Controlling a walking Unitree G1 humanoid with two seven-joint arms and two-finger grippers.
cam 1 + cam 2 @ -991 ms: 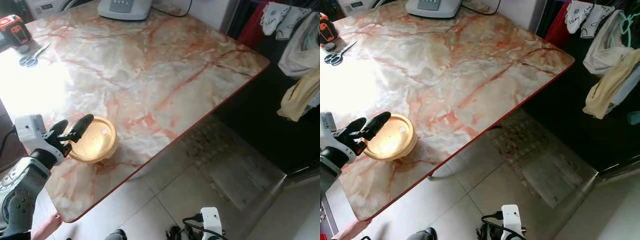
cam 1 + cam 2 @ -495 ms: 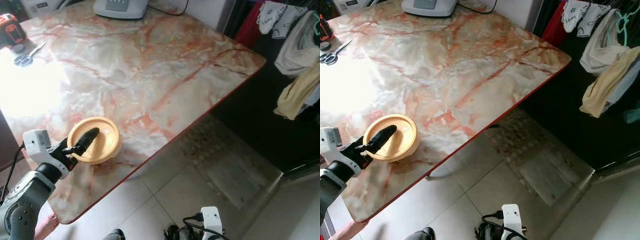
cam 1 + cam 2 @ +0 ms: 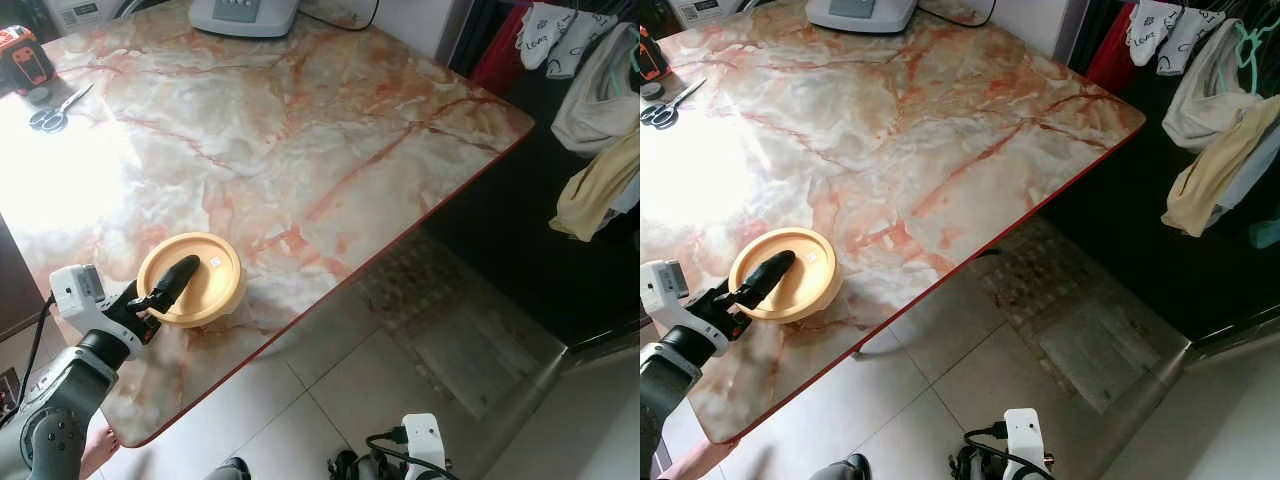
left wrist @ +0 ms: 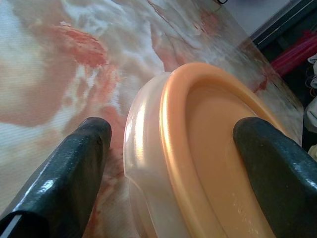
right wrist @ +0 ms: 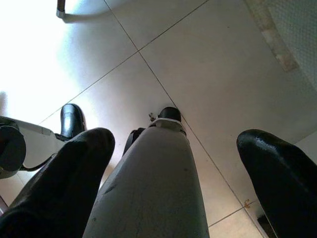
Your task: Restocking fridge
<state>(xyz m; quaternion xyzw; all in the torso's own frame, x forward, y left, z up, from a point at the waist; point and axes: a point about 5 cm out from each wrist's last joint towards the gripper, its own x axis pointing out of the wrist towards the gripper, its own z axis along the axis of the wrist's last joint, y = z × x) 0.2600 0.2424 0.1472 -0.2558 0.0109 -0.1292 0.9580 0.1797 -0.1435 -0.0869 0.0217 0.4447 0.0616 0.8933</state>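
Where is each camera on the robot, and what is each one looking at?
Left eye view: on the head, looking down at the marble table; left gripper shows.
Right eye view: beside it, same scene.
Left wrist view: on the left wrist, facing the container between its open fingers.
Right wrist view: on the hanging right arm, facing the tiled floor and the robot's leg.
Both eyes and the left wrist share the container.
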